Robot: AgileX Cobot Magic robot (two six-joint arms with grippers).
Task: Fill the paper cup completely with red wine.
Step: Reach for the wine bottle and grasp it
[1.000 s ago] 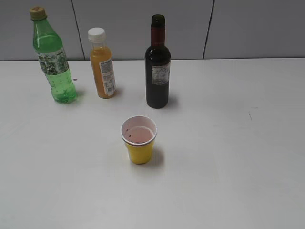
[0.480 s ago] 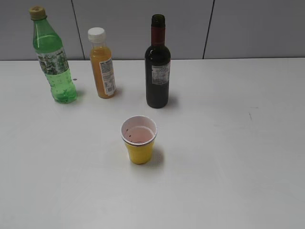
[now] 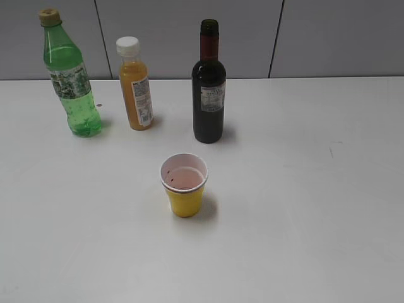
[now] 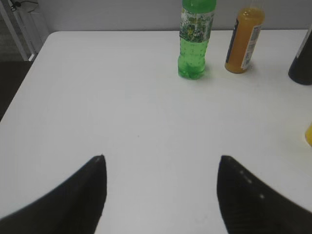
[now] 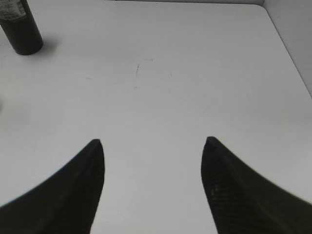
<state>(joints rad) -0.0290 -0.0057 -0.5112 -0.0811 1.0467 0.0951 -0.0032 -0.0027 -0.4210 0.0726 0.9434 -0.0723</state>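
Observation:
The yellow paper cup (image 3: 184,184) stands upright at the table's middle front, white inside with a faint pink film at the bottom; only its edge (image 4: 309,134) shows in the left wrist view. The dark red wine bottle (image 3: 209,88), maroon foil and white label, stands uncapped behind it; its base shows in the right wrist view (image 5: 20,30) and the left wrist view (image 4: 302,62). My left gripper (image 4: 162,158) is open and empty over bare table. My right gripper (image 5: 152,141) is open and empty, well right of the bottle. Neither gripper shows in the exterior view.
A green soda bottle (image 3: 71,79) and an orange juice bottle (image 3: 135,85) stand at the back left, also in the left wrist view (image 4: 195,36) (image 4: 243,38). The white table's (image 3: 303,208) left edge (image 4: 22,80) and right edge (image 5: 287,53) are in view.

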